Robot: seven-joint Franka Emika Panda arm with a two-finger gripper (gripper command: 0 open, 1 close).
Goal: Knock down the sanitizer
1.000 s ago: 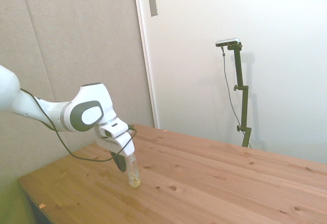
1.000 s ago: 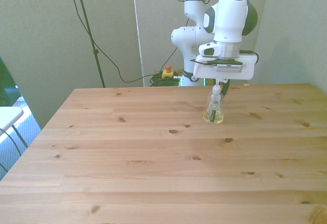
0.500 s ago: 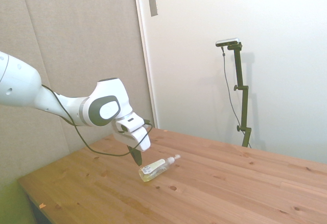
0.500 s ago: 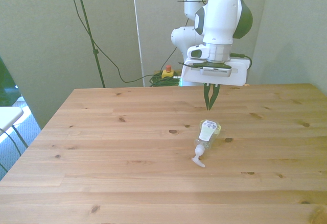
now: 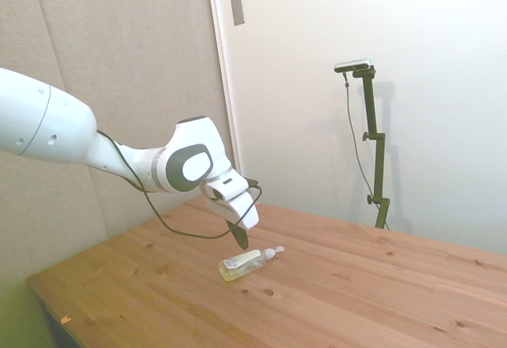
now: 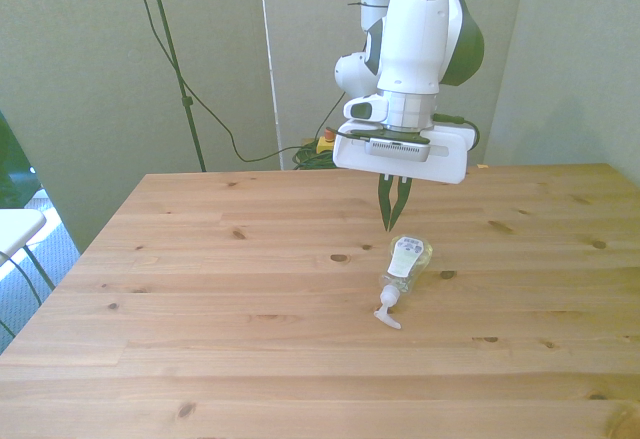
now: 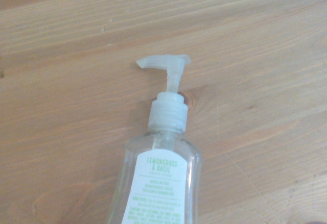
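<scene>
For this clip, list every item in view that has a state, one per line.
sanitizer: lying on its side on the table, label up, pump top toward the camera in the front view
gripper: fingers shut, empty, raised above the table just behind the bottle

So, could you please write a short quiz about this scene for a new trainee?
1. True or false: the sanitizer stands upright.
2. The gripper is: A) clamped on the bottle, B) above the wooden table, clear of the bottle.
3. Which part of the bottle lies nearest the front camera?

Key: 1. False, it lies on its side. 2. B. 3. The white pump top.
</scene>
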